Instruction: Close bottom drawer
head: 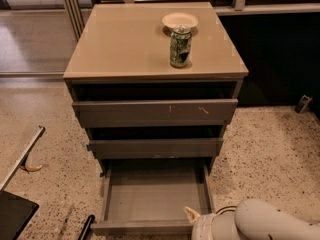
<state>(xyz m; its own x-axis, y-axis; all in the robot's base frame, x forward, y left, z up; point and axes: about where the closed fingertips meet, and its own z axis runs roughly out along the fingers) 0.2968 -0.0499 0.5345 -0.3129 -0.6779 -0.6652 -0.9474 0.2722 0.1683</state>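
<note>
The bottom drawer (pixel 155 194) is the lowest of three dark grey-brown drawers of the cabinet. It is pulled far out and its shallow box looks empty. Its slim plain front (pixel 142 228) runs along the bottom edge of the view. My gripper (pixel 191 215) shows only as one pale fingertip poking up at the drawer's front right corner, close to the front panel. The white rounded arm (pixel 260 223) fills the bottom right corner and hides the rest of the gripper.
The middle drawer front (pixel 155 147) and the wide scratched top drawer front (pixel 155 112) are nearly closed. A green can (pixel 180 46) and a small white bowl (pixel 179 20) stand on the beige cabinet top (pixel 120 44). A banana peel (pixel 31 168) lies on the speckled floor at left.
</note>
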